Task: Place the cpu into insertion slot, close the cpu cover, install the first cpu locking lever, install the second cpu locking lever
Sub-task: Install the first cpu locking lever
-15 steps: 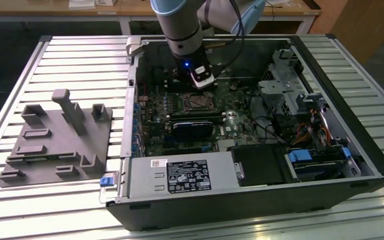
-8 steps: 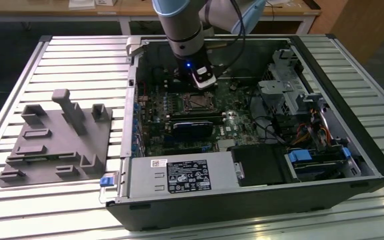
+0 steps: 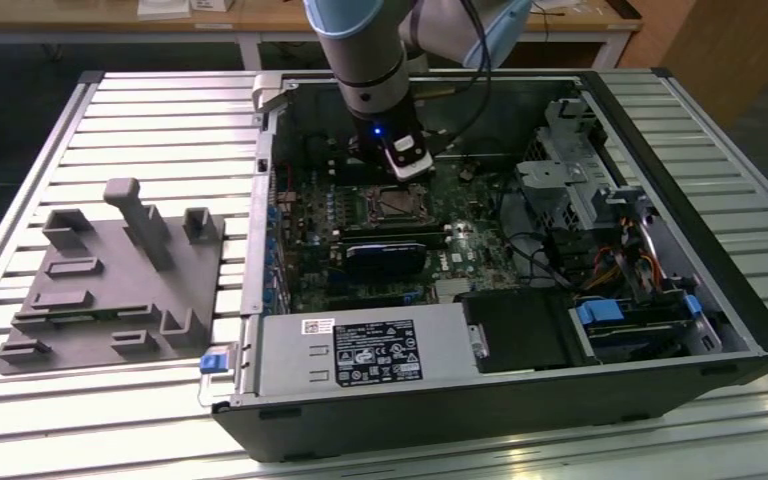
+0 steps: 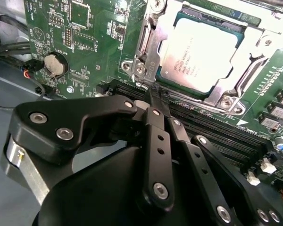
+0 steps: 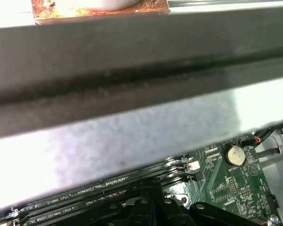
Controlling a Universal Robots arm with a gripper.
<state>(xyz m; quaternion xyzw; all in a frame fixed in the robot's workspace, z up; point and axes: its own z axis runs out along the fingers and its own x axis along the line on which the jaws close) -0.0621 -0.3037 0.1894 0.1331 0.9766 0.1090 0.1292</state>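
The cpu (image 4: 200,54) lay in its socket inside the case (image 3: 491,415), the cpu cover (image 4: 148,40) around it; memory slots (image 4: 219,123) ran just beside.

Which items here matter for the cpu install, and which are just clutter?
Job:
cpu
cpu cover, lying flat around it
end effector, shut, tip beside the cover

Just there:
coin cell
memory slots
power supply
grey fixture plate

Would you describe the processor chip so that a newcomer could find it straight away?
Inside the open computer case, find the green circuit board. Beside its long black slots sits a silvery metal frame, and the chip lies flat in that frame's window: a dull grey square, plain where its neighbours are green or black.
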